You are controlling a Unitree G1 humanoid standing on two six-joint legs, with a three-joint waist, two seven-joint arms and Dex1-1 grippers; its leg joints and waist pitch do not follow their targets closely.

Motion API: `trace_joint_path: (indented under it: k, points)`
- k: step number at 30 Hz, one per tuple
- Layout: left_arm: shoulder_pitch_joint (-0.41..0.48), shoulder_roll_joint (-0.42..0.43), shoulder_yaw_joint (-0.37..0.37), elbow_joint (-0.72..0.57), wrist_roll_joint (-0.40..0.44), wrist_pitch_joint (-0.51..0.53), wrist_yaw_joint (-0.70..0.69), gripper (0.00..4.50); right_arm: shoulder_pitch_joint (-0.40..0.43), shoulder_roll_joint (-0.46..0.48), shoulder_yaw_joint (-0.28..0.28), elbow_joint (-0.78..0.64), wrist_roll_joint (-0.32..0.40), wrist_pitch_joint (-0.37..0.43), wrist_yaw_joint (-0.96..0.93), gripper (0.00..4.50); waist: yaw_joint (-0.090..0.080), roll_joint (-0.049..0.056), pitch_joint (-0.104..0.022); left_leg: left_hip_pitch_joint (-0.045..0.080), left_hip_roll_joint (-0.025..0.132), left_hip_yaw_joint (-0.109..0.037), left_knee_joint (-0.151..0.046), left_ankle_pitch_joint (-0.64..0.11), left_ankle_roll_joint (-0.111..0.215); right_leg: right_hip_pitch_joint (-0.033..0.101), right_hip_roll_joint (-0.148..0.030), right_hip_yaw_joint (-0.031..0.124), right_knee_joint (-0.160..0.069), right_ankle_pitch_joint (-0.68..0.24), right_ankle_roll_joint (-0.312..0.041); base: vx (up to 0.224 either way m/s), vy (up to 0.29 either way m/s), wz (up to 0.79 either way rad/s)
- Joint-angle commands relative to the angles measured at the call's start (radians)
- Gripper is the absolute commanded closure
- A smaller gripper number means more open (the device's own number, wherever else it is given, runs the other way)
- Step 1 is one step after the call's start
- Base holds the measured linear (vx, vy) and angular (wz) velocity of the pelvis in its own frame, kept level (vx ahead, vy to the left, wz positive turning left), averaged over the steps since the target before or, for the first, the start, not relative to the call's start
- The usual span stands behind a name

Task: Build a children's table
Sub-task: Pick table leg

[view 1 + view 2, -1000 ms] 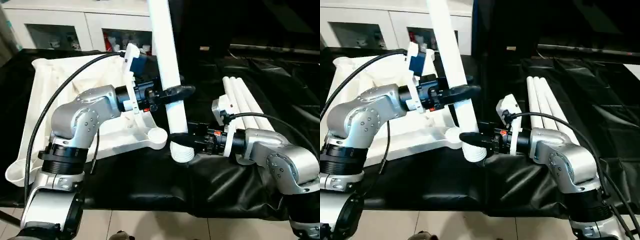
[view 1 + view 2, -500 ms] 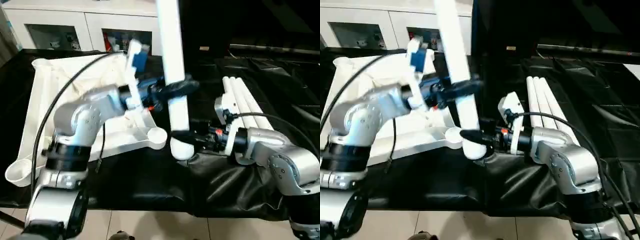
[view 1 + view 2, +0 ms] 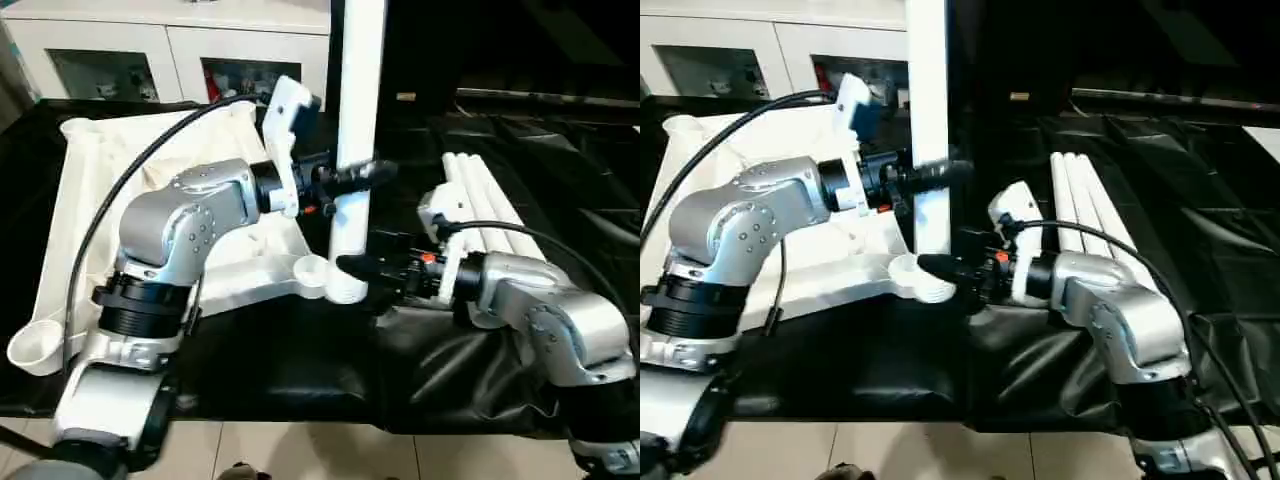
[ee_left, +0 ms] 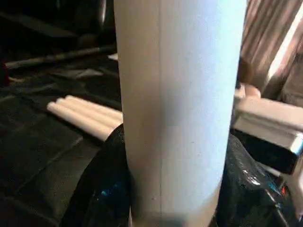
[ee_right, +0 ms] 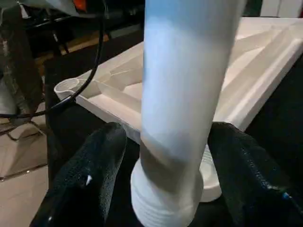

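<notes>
Ribbed table top [image 3: 100, 200] lay at nine o'clock. Left tool [image 3: 352, 177] clamped on the upright leg [image 3: 357, 120]. Right tool [image 3: 362, 268] straddled its threaded foot, fingers apparently apart. Spare legs [image 3: 490, 205] at three o'clock.

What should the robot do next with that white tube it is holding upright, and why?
Probably shift the leg slightly toward the corner socket and lower it in. Its threaded end hangs just beside that socket on the tabletop, not yet seated.
</notes>
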Motion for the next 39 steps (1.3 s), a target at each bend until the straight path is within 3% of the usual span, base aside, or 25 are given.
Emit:
trace_joint_path:
  k: [1, 21, 32, 39]
  points:
    - [-0.005, -0.002, -0.011, -0.034, -0.013, 0.008, -0.012, 2.64, -0.023, 0.001, 0.004, 0.012, -0.006, -0.019, 0.0, 1.45, -0.003, 0.001, -0.077, 0.023, 0.041, -0.016, -0.065, -0.161, -0.023, 0.048, -0.05, 0.027, -0.069, -0.139, -0.218, 0.0, 0.0, 0.0]
    - [0.002, -0.01, -0.007, -0.068, -0.039, 0.041, -0.035, 2.64, -0.037, 0.002, 0.044, 0.047, -0.037, -0.031, 0.025, 1.45, -0.002, 0.001, -0.078, 0.022, 0.04, -0.014, -0.063, -0.154, -0.014, 0.049, -0.049, 0.027, -0.067, -0.125, -0.224, 0.0, 0.0, 0.0]
    - [0.001, -0.01, 0.002, -0.067, -0.039, 0.044, -0.03, 2.65, -0.032, 0.001, 0.047, 0.049, -0.031, -0.028, 0.036, 2.48, -0.001, 0.001, -0.079, 0.022, 0.039, -0.014, -0.062, -0.147, -0.011, 0.05, -0.048, 0.027, -0.066, -0.113, -0.226, 0.0, 0.0, 0.0]
    - [-0.003, -0.018, 0.012, -0.064, -0.042, 0.03, -0.026, 2.65, -0.028, 0.004, 0.043, 0.051, -0.03, -0.03, 0.034, 2.6, -0.001, 0.002, -0.079, 0.022, 0.039, -0.014, -0.062, -0.148, -0.012, 0.05, -0.048, 0.026, -0.066, -0.111, -0.228, 0.0, 0.0, 0.0]
